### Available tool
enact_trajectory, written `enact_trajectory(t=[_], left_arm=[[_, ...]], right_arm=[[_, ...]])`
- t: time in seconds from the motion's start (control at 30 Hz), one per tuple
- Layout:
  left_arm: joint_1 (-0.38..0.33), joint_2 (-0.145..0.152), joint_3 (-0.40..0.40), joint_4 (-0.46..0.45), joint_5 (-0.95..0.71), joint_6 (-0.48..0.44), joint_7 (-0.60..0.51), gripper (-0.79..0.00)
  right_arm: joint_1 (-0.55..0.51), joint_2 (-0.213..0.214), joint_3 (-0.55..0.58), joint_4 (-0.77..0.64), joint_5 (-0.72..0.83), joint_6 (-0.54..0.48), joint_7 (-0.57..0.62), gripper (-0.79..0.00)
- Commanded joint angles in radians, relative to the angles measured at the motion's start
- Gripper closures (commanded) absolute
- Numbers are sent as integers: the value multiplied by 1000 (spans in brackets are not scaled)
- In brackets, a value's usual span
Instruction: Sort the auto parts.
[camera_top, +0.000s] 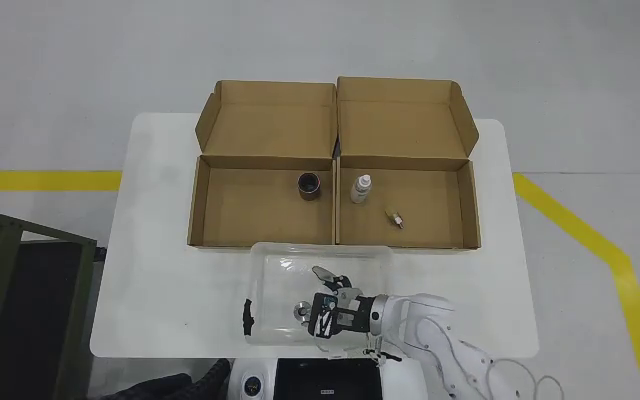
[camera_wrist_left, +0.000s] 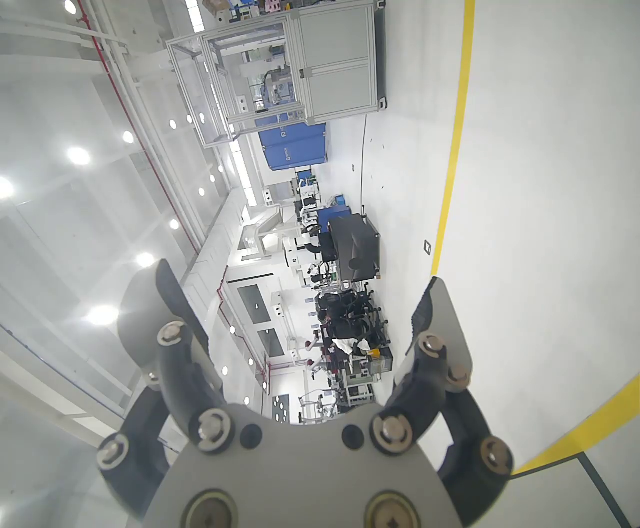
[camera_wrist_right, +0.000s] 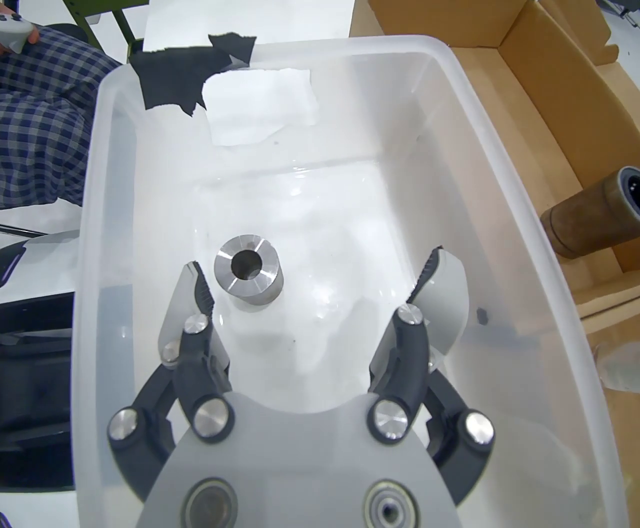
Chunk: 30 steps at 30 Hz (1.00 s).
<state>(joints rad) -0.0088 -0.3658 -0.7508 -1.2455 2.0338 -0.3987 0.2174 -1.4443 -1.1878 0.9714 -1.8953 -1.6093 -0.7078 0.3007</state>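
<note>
No legible text or labels

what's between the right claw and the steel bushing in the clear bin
Nothing visible. The right claw is open inside the clear bin. The steel bushing stands upright on the bin floor just ahead, close to one fingertip rather than centred in the gap.

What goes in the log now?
right hand: open, in clear plastic tub | silver metal cylinder: in tub, ungrasped | left hand: open
</note>
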Motion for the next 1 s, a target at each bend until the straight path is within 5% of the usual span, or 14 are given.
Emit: enact_trajectory(t=[0.0, 0.8, 0.9, 0.97], left_arm=[[0, 0, 0, 0, 0, 0, 0, -785], [0, 0, 0, 0, 0, 0, 0, -785], [0, 0, 0, 0, 0, 0, 0, -785], [0, 0, 0, 0, 0, 0, 0, -785]], right_arm=[[9, -1, -11, 8, 0, 0, 7, -668], [70, -11, -106, 94, 22, 5, 32, -342], [73, -11, -109, 93, 27, 6, 32, -265], [72, -10, -108, 88, 31, 4, 35, -145]])
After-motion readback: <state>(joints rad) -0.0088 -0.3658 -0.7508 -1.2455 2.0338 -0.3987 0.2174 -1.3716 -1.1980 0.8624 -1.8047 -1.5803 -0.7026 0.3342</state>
